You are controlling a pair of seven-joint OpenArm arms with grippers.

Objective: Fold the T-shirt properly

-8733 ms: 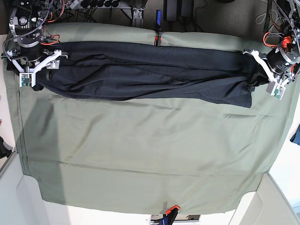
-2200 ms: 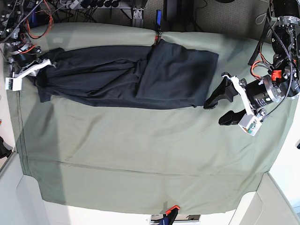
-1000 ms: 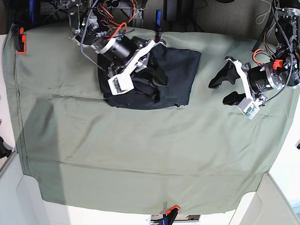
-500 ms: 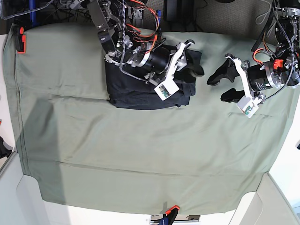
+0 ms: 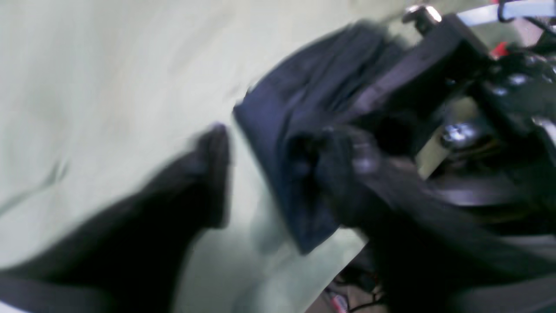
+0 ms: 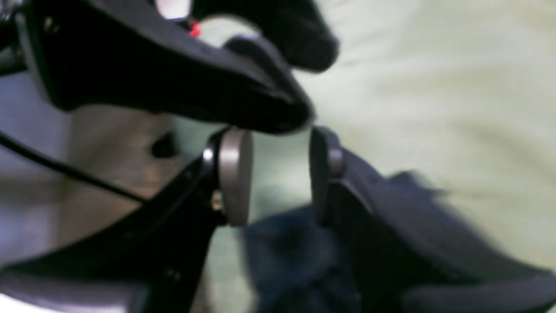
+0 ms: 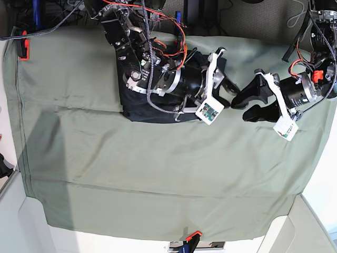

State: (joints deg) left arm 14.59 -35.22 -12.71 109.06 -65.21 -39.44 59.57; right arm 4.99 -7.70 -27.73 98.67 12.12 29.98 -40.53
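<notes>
I have both hands open over the folded T-shirt (image 7: 134, 108): right hand (image 7: 225, 79), left hand (image 7: 245, 105). Next, tidy its edge.

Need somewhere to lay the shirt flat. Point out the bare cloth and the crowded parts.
Bare: the olive-green table cloth nearer the camera than the T-shirt, and beside the red clamp. Crowded: the far edge, where the right gripper and left gripper nearly meet.
</notes>
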